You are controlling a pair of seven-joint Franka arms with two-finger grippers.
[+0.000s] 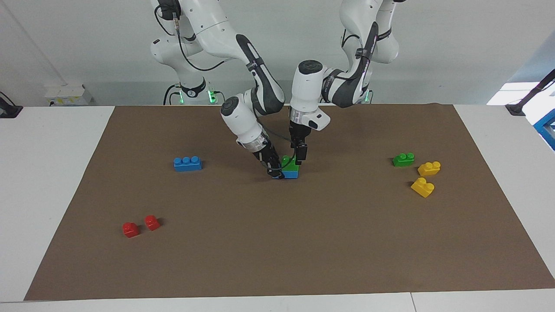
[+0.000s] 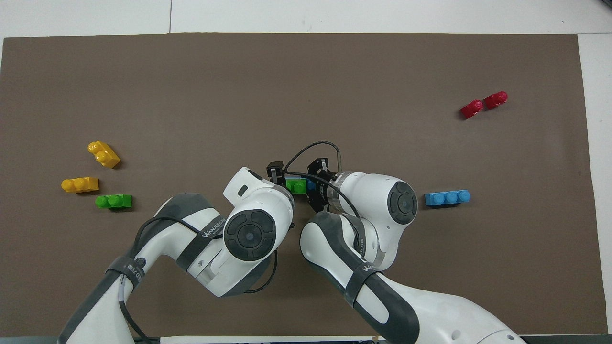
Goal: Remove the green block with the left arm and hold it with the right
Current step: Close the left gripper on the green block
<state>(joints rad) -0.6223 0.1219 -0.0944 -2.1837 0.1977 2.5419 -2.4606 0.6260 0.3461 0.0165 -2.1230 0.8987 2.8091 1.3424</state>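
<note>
At the middle of the brown mat (image 1: 303, 242) a green block (image 1: 289, 163) sits pressed onto a blue brick (image 1: 290, 174), studs up; the pair rests on the mat, about level with the other bricks.

The right end effector (image 1: 273, 170) comes in slanted from the right arm's end and is clamped shut on the blue brick, low against the mat; this looks meant to pin the base down so the green block can be pulled off without the stack sliding.

The left end effector (image 1: 301, 154) hangs upright at the green block, at its end toward the left arm; its fingers stand fully apart and hold nothing; whether they already touch the block cannot be told. It appears to be lining up to grip the block; the pull itself is not yet done.

A second green block (image 1: 403, 159) lies loose toward the left arm's end of the tabletop, with two yellow bricks (image 1: 426, 177) just beside it, farther from the robots; a blue three-stud brick (image 1: 187, 163) lies toward the right arm's end; two red blocks (image 1: 141, 226) lie farther still from the robots at that end.
</note>
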